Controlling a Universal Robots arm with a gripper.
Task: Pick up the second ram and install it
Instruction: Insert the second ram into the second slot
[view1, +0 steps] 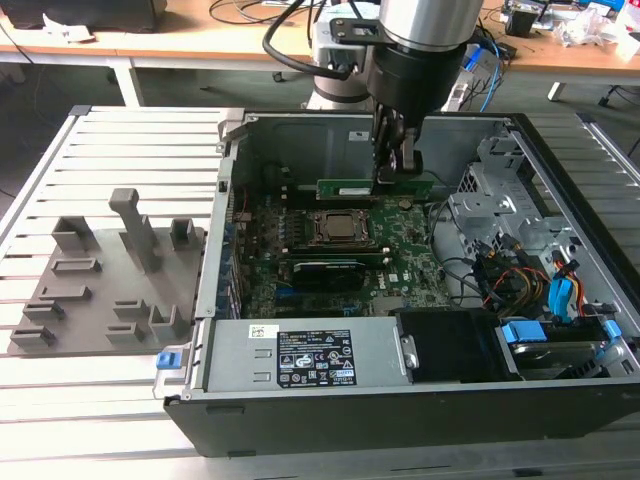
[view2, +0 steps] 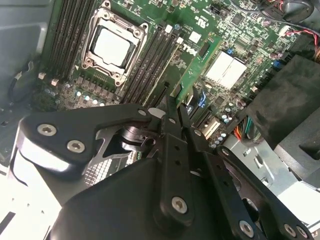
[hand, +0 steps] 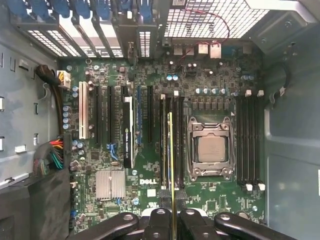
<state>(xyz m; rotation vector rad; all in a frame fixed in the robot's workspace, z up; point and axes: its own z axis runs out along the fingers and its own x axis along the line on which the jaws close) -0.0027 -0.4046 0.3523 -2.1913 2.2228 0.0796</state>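
Green second ram (view1: 360, 189), clamped in the claw (view1: 395, 176), hangs edge-down over memory slots (hand: 179, 145).

robotics lab, slatted metal workbench (view1: 120, 140), open computer case (view1: 400, 432), cable-strewn wooden desks (view1: 190, 45) behind

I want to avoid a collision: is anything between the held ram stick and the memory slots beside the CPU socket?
Nothing visible does. The gripper holds the second ram edge-down over the memory slots beside the CPU socket; in the exterior view no cable or card lies under it.
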